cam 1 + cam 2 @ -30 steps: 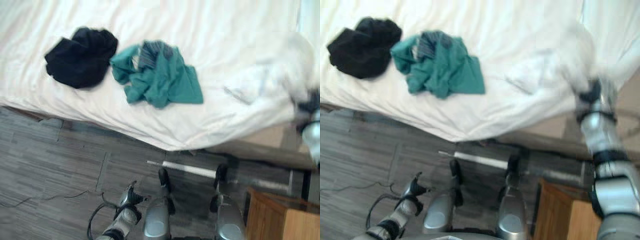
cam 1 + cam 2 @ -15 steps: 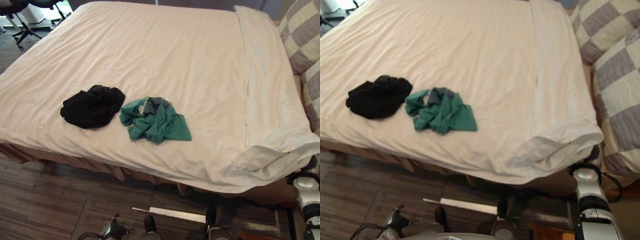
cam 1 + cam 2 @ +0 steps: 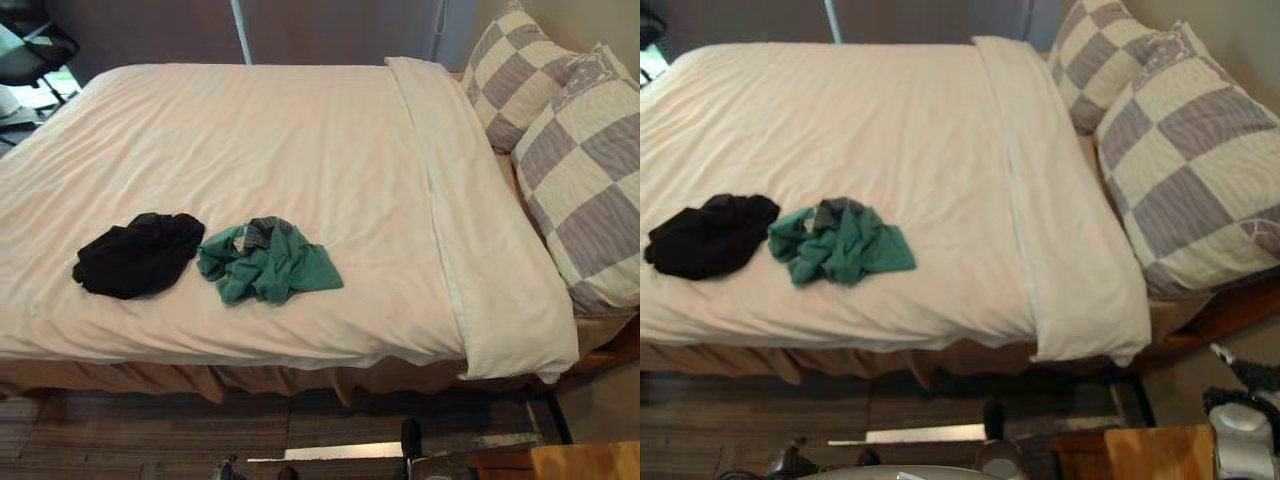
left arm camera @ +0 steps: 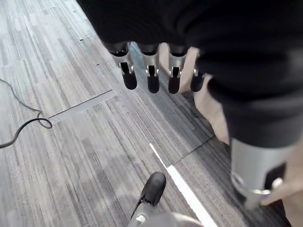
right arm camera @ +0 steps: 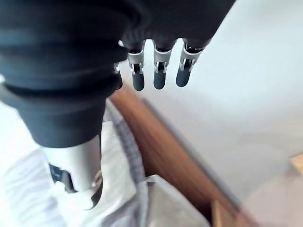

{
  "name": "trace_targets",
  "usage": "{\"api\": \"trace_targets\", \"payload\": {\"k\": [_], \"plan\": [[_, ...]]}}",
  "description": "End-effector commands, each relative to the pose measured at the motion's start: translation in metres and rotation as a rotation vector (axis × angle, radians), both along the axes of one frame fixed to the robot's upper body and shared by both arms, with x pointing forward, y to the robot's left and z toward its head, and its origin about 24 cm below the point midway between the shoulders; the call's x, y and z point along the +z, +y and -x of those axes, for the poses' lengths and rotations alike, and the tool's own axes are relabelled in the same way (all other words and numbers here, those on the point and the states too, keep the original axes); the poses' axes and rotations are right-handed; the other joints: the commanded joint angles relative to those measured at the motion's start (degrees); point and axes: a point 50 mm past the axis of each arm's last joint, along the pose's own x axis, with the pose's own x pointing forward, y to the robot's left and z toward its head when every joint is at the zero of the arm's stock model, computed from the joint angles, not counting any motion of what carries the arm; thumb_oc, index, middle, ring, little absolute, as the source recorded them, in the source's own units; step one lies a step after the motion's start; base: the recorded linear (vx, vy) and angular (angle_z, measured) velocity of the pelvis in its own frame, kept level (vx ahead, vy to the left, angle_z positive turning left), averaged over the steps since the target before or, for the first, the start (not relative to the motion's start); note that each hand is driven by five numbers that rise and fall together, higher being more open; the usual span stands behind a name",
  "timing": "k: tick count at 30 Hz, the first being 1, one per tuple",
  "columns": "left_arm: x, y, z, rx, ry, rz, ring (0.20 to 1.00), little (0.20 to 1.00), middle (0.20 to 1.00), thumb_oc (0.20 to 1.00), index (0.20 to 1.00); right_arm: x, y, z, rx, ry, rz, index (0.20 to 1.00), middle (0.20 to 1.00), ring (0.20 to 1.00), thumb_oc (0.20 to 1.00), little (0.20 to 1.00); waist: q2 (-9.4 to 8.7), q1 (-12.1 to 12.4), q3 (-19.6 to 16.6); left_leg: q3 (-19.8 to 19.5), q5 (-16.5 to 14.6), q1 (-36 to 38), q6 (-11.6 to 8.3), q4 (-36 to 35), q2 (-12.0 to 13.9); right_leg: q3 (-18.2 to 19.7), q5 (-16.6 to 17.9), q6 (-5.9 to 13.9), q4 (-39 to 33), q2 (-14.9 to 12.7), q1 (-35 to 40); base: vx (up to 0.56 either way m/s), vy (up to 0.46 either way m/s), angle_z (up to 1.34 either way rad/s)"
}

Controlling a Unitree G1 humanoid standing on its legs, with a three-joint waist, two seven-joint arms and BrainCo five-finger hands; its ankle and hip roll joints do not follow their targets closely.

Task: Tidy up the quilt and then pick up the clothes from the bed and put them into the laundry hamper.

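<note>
From the left eye view you see the white quilt [image 3: 250,180] lying flat and smooth over the bed [image 3: 300,378], with its top edge folded back near the two checked pillows [image 3: 560,170]. So the quilt part looks done to me. The clothes are not picked up yet. A black garment [image 3: 138,254] sits on the quilt near the front edge of the bed. A green garment [image 3: 268,262] lies just beside it, on the pillow side. They look almost touching, and I can't tell for sure if they do.

The right eye view gives you the same bed. Down at the lower right corner, by the floor, a bit of the right robot hand [image 3: 1252,374] pokes in. A wooden piece of furniture [image 3: 1155,452] stands near the foot of the picture.

In the left wrist view the left robot hand [image 4: 158,75] hangs over the grey floor [image 4: 71,123]. Its fingers are straight and loose, and it holds nothing.

In the right wrist view the right robot hand [image 5: 156,71] also has loose, straight fingers and holds nothing. Past it you see white bedding and a wooden bed frame [image 5: 165,151].

What is left for you: grab both garments and drop them in the laundry hamper, which I can't spot here.

There is no writing or label I can read anywhere.
</note>
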Motion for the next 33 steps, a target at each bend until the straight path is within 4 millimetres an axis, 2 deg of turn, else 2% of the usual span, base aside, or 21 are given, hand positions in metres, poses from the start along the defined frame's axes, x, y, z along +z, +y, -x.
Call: {"api": "trace_targets", "payload": {"k": [1, 4, 6, 9, 11, 12, 14, 15, 16, 17, 18, 19, 20, 21, 22, 23, 26, 28, 29, 30, 33], "plan": [[0.009, 0.013, -0.032, -0.036, -0.066, -0.043, 1.0, 1.0, 1.0, 1.0, 1.0, 0.09, 0.011, -0.064, 0.195, -0.266, 0.236, 0.2, 0.2, 0.2, 0.2, 0.2, -1.52, 3.0, 6.1, -2.0, -1.2, 3.2, -2.64, 0.1, 2.9, -1.1, -4.8, 2.63, 0.1, -1.7, 4.4, -0.07, -0.032, 0.02], [0.015, 0.012, -0.053, -0.074, -0.134, -0.048, 1.0, 1.0, 1.0, 1.0, 1.0, 0.124, 0.042, -0.106, 0.343, -0.408, 0.254, 0.2, 0.2, 0.2, 0.2, 0.2, -0.55, 4.2, 9.3, -2.9, -0.2, 0.7, -2.73, 0.1, 2.6, -0.8, -4.6, 2.46, 0.9, -1.9, 2.0, -0.15, -0.031, 0.01], [0.018, 0.007, -0.065, -0.074, -0.177, -0.038, 1.0, 1.0, 1.0, 1.0, 1.0, 0.137, 0.056, -0.126, 0.375, -0.474, 0.229, 0.2, 0.2, 0.2, 0.2, 0.2, 0.46, 4.9, 11.1, -3.2, 0.6, -1.2, -2.75, 0.1, 2.3, -0.4, -4.7, 2.33, 1.9, -2.1, -0.1, -0.13, -0.025, 0.13], [0.025, -0.003, -0.086, -0.078, -0.272, -0.012, 1.0, 1.0, 1.0, 1.0, 1.0, 0.157, 0.067, -0.156, 0.34, -0.577, 0.136, 0.2, 0.2, 0.2, 0.2, 0.2, 3.28, 6.3, 15.7, -3.0, 1.6, -5.5, -2.84, 2.5, 1.9, 0.1, -5.0, 1.87, 5.0, -2.9, -4.8, -0.11, -0.027, 0.19], [0.026, -0.006, -0.089, -0.07, -0.295, -0.003, 1.0, 1.0, 1.0, 1.0, 1.0, 0.16, 0.068, -0.162, 0.328, -0.601, 0.102, 0.2, 0.2, 0.2, 0.2, 0.2, 4.0, 6.4, 16.7, -2.8, 1.1, -7.6, -2.88, 4.4, 2.1, 0.4, -5.3, 1.78, 6.5, -3.2, -7.0, -0.11, -0.02, 0.23], [0.028, -0.011, -0.096, -0.04, -0.333, 0.021, 1.0, 1.0, 1.0, 1.0, 1.0, 0.155, 0.07, -0.167, 0.304, -0.621, 0.035, 0.2, 0.2, 0.2, 0.2, 0.2, 5.05, 6.3, 19.0, -2.5, 0.4, -10.4, -2.89, 6.9, 2.1, 1.1, -5.9, 1.65, 9.1, -3.5, -10.3, -0.11, -0.013, 0.32], [0.03, -0.013, -0.099, -0.014, -0.355, 0.03, 1.0, 1.0, 1.0, 1.0, 1.0, 0.15, 0.071, -0.169, 0.295, -0.623, 0.004, 0.2, 0.2, 0.2, 0.2, 0.2, 5.44, 6.3, 19.9, -2.2, -0.1, -12.3, -2.79, 8.4, 2.2, 1.6, -6.4, 1.5, 10.9, -3.5, -12.7, -0.11, -0.01, -0.03], [0.031, -0.013, -0.102, 0.012, -0.37, 0.035, 1.0, 1.0, 1.0, 1.0, 1.0, 0.136, 0.071, -0.168, 0.279, -0.599, -0.036, 0.2, 0.2, 0.2, 0.2, 0.2, 5.73, 6.2, 21.0, -2.1, -0.5, -14.0, -2.7, 10.0, 2.3, 2.2, -6.9, 1.38, 12.6, -3.5, -15.0, -0.16, -0.02, -0.53], [0.033, -0.012, -0.108, 0.045, -0.388, 0.028, 1.0, 1.0, 1.0, 1.0, 1.0, 0.109, 0.073, -0.166, 0.257, -0.53, -0.089, 0.2, 0.2, 0.2, 0.2, 0.2, 5.85, 5.8, 22.6, -1.9, -1.5, -16.3, -2.48, 12.8, 2.8, 3.0, -7.7, 1.09, 15.7, -3.5, -18.1, -0.12, -0.017, -0.49], [0.033, -0.012, -0.108, 0.045, -0.388, 0.028, 1.0, 1.0, 1.0, 1.0, 1.0, 0.109, 0.073, -0.166, 0.257, -0.53, -0.089, 0.2, 0.2, 0.2, 0.2, 0.2, 5.81, 5.8, 22.5, -1.9, -1.6, -16.5, -2.47, 12.9, 2.8, 3.0, -7.8, 1.09, 15.9, -3.6, -18.4, -0.12, -0.025, 0.0], [0.037, -0.009, -0.115, 0.083, -0.41, 0.011, 1.0, 1.0, 1.0, 1.0, 1.0, 0.059, 0.079, -0.155, 0.22, -0.421, -0.176, 0.2, 0.2, 0.2, 0.2, 0.2, 5.43, 5.0, 23.6, -2.1, -2.9, -18.1, -2.02, 16.0, 3.4, 3.7, -8.6, 0.65, 18.8, -3.5, -20.4, -0.05, -0.015, 0.23], [0.037, -0.008, -0.114, 0.083, -0.409, 0.01, 1.0, 1.0, 1.0, 1.0, 1.0, 0.059, 0.079, -0.155, 0.22, -0.42, -0.177, 0.2, 0.2, 0.2, 0.2, 0.2, 5.36, 5.1, 23.5, -2.1, -3.0, -18.2, -2.01, 16.1, 3.4, 3.7, -8.7, 0.65, 18.9, -3.5, -20.6, -0.05, -0.019, 0.05], [0.037, -0.007, -0.116, 0.092, -0.418, -0.002, 1.0, 1.0, 1.0, 1.0, 1.0, 0.038, 0.084, -0.148, 0.209, -0.382, -0.221, 0.2, 0.2, 0.2, 0.2, 0.2, 5.09, 4.9, 23.6, -2.1, -3.4, -18.2, -1.9, 16.9, 3.6, 3.6, -8.9, 0.5, 19.7, -3.6, -20.7, 0.0, -0.01, -0.49], [0.038, -0.008, -0.118, 0.102, -0.426, -0.009, 1.0, 1.0, 1.0, 1.0, 1.0, 0.004, 0.094, -0.137, 0.191, -0.309, -0.301, 0.2, 0.2, 0.2, 0.2, 0.2, 4.85, 4.5, 23.6, -2.3, -3.8, -18.0, -1.75, 17.5, 3.8, 3.6, -9.2, 0.38, 20.3, -3.5, -20.6, 0.04, -0.021, -0.57], [0.038, -0.009, -0.119, 0.118, -0.424, -0.018, 1.0, 1.0, 1.0, 1.0, 1.0, -0.051, 0.112, -0.112, 0.193, -0.124, -0.403, 0.2, 0.2, 0.2, 0.2, 0.2, 4.13, 3.8, 23.0, -2.7, -4.2, -16.5, -1.66, 17.2, 3.8, 3.1, -9.3, 0.27, 19.8, -3.5, -19.0, 0.05, -0.015, -0.01], [0.038, -0.009, -0.119, 0.118, -0.423, -0.018, 1.0, 1.0, 1.0, 1.0, 1.0, -0.052, 0.112, -0.112, 0.193, -0.124, -0.403, 0.2, 0.2, 0.2, 0.2, 0.2, 4.12, 3.8, 23.0, -2.7, -4.2, -16.4, -1.66, 17.2, 3.8, 3.0, -9.3, 0.28, 19.8, -3.5, -18.9, 0.06, -0.008, 0.22], [0.035, -0.009, -0.114, 0.118, -0.4, -0.025, 1.0, 1.0, 1.0, 1.0, 1.0, -0.122, 0.138, -0.053, 0.23, 0.2, -0.491, 0.2, 0.2, 0.2, 0.2, 0.2, 2.77, 2.5, 21.0, -2.4, -4.0, -11.6, -2.01, 14.0, 3.7, 2.0, -8.9, 0.58, 16.7, -3.1, -14.1, 0.11, 0.005, 0.02], [0.031, -0.009, -0.105, 0.095, -0.368, -0.034, 1.0, 1.0, 1.0, 1.0, 1.0, -0.153, 0.151, -0.013, 0.251, 0.374, -0.527, 0.2, 0.2, 0.2, 0.2, 0.2, 1.93, 1.7, 19.1, -2.1, -3.4, -7.3, -2.0, 10.6, 3.2, 1.1, -8.3, 0.89, 13.5, -2.9, -9.3, 0.2, 0.018, 0.08], [0.028, -0.012, -0.101, 0.072, -0.348, -0.034, 1.0, 1.0, 1.0, 1.0, 1.0, -0.165, 0.156, 0.006, 0.255, 0.452, -0.55, 0.26, 0.26, 0.26, 0.26, 0.26, 1.6, 1.4, 17.6, -1.9, -2.8, -5.1, -2.03, 8.1, 2.7, 0.6, -7.9, 1.28, 11.5, -2.8, -6.9, 0.27, 0.059, 0.18], [0.025, -0.015, -0.095, 0.034, -0.321, -0.028, 1.0, 1.0, 1.0, 1.0, 1.0, -0.18, 0.163, 0.034, 0.261, 0.57, -0.591, 1.0, 1.0, 1.0, 1.0, 1.0, 1.44, 1.1, 15.3, -2.0, -1.8, -1.9, -1.95, 4.1, 2.0, 0.0, -7.2, 1.61, 9.1, -2.7, -3.9, 0.2, 0.05, 0.18], [0.023, -0.018, -0.093, -0.004, -0.299, -0.016, 1.0, 1.0, 1.0, 1.0, 1.0, -0.19, 0.167, 0.051, 0.318, 0.709, -0.584, 1.0, 1.0, 1.0, 1.0, 1.0, 1.64, 1.4, 13.3, -2.1, -0.6, 0.3, -1.95, 0.7, 1.5, -0.6, -6.8, 1.69, 7.3, -2.3, -1.8, 0.13, 0.017, 0.15]]}}
